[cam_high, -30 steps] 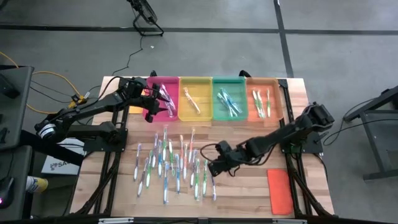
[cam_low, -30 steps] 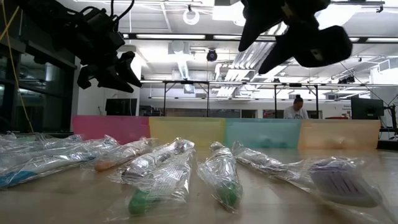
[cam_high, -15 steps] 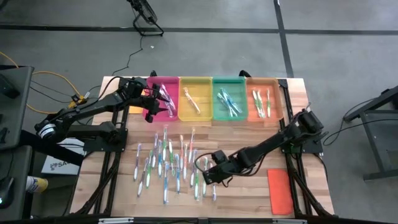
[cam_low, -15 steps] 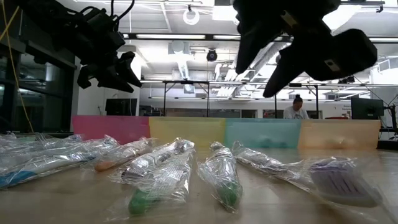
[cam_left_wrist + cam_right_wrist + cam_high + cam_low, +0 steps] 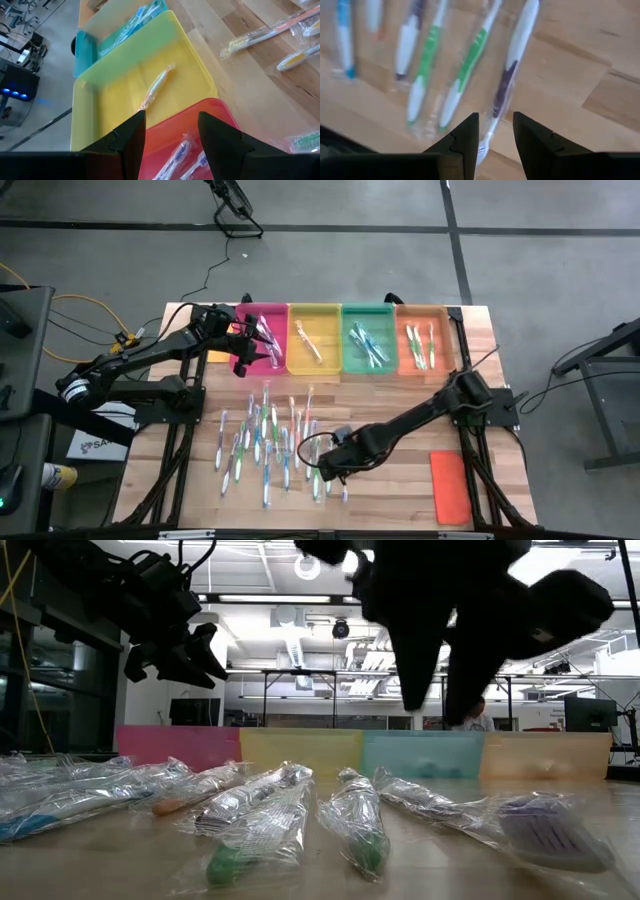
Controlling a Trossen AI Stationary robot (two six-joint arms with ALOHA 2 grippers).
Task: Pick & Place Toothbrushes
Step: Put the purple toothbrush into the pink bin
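Many wrapped toothbrushes [image 5: 270, 445] lie flat on the wooden table, white with green, blue, purple or orange handles. More lie in the pink tray [image 5: 262, 350], yellow tray [image 5: 314, 360], green tray [image 5: 369, 315] and orange tray [image 5: 422, 315] along the far edge. My right gripper [image 5: 322, 467] is open and hangs over the right end of the pile. In the right wrist view its fingers [image 5: 465, 137] stand on either side of a purple-and-white toothbrush [image 5: 512, 75], above it. My left gripper [image 5: 247, 350] is open and holds nothing; it hovers over the pink tray [image 5: 210, 115].
A flat orange lid [image 5: 450, 487] lies near the table's right near corner. The four trays stand side by side along the far edge. Bare wood shows between the pile and the lid. In the low view a person [image 5: 478, 715] sits far behind the table.
My right gripper has moved toward the table's near edge, staying at the pile's right end, and has come lower. My left gripper has kept still over the pink tray. No toothbrush has moved.
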